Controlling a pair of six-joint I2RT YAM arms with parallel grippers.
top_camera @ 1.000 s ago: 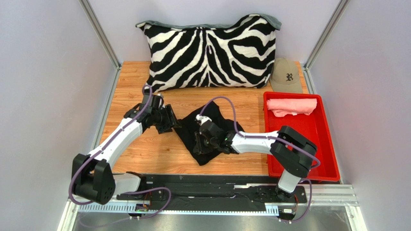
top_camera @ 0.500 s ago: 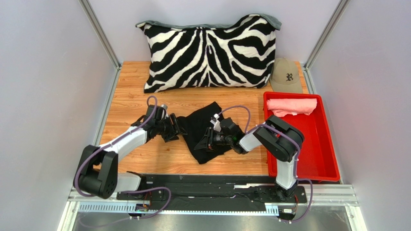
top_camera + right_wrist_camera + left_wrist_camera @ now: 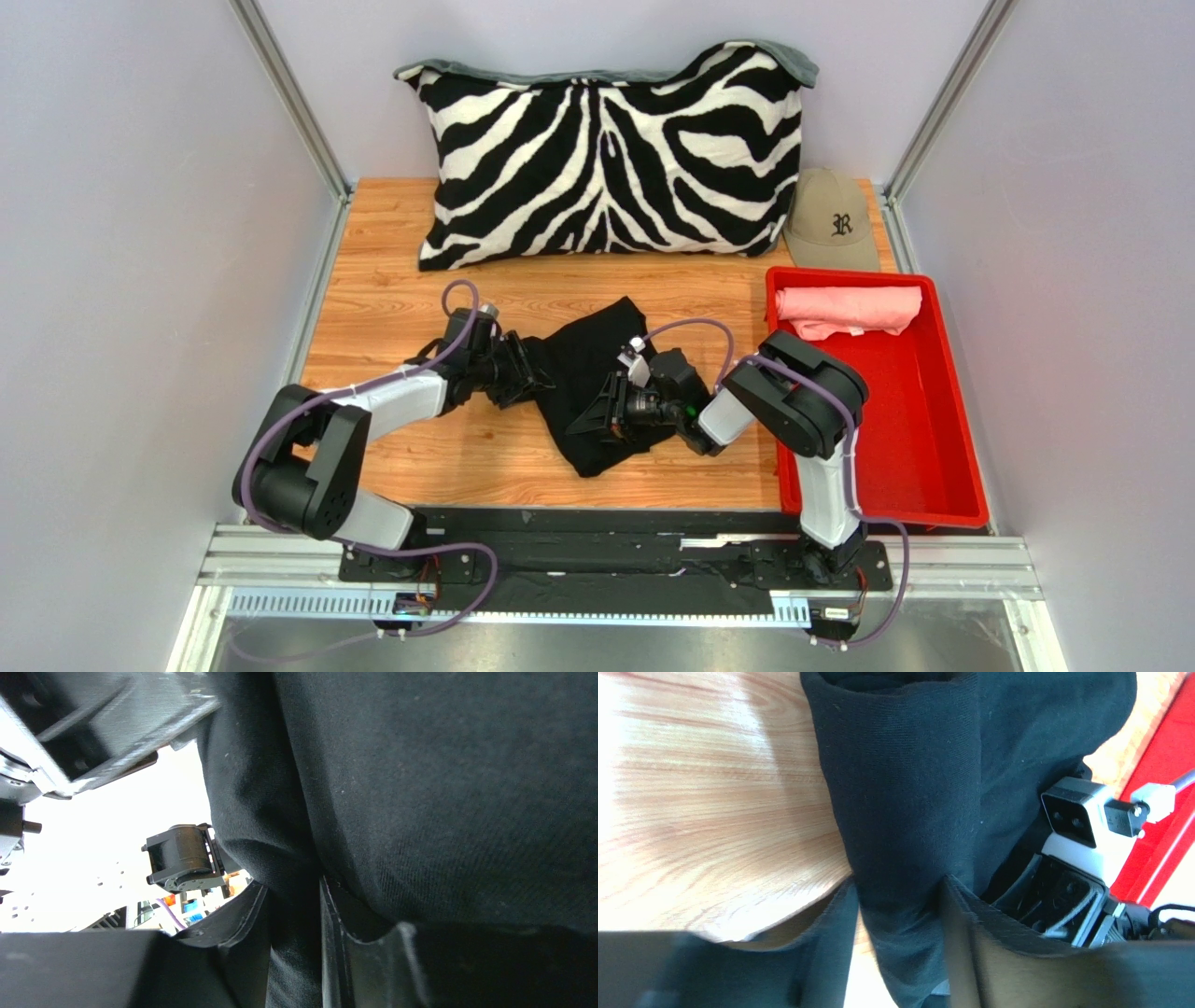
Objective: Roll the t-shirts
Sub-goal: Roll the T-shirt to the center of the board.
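The black t-shirt point(image 3: 582, 367) lies bunched at the middle of the wooden table. My left gripper point(image 3: 526, 381) is at its left edge, jaws shut on a thick fold of the black cloth point(image 3: 906, 847). My right gripper point(image 3: 606, 408) is at the shirt's front left edge, low on the table, jaws shut on another fold of the same shirt point(image 3: 295, 903). The two grippers are both at the shirt's left edge. The salmon pink t-shirt point(image 3: 847, 308) lies rolled at the far end of the red bin point(image 3: 933, 462).
A zebra-striped pillow point(image 3: 610, 151) stands along the back wall. A tan baseball cap point(image 3: 833, 220) sits at the back right. The red bin fills the right side of the table. Grey walls close in left and right.
Both grippers have come down low and closed in on the black shirt. The shirt has kept nearly the same shape. The right elbow has drawn slightly in from the bin.
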